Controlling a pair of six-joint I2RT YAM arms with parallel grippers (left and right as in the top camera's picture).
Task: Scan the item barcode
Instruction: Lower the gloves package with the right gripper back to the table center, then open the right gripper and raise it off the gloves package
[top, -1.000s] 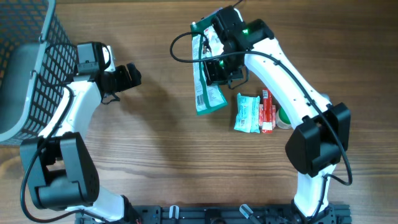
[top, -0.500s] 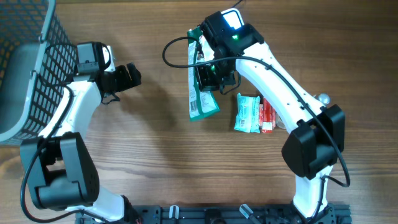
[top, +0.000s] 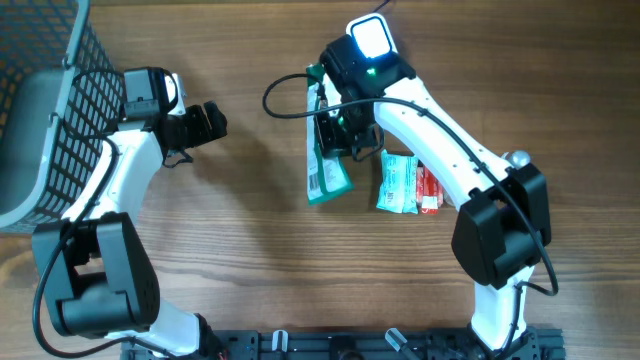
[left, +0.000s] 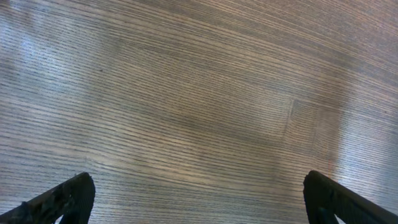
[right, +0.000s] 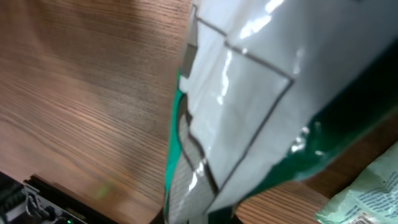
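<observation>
Your right gripper (top: 345, 132) is pinching one long side of the green packet (top: 327, 172). The packet hangs from it above the table (top: 250, 250), just left of a pale green pouch (top: 398, 182). Your left gripper (top: 208, 122) has its fingers (left: 68, 196) spread wide over the wood, near the basket (top: 45, 60).

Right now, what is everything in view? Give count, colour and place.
green and white packet: one, green and white, gripped by the right fingers, mid-table
pale green packet: one, pale green, lying on the table just right of the gripped packet
red packet: one, red, against the pale green packet's right edge, partly under the right arm
wire basket: one, grey mesh, far left corner
table: one, brown wood
left fingers: two, black, wide open, empty, over bare wood
right fingers: black, closed on the green and white packet
</observation>
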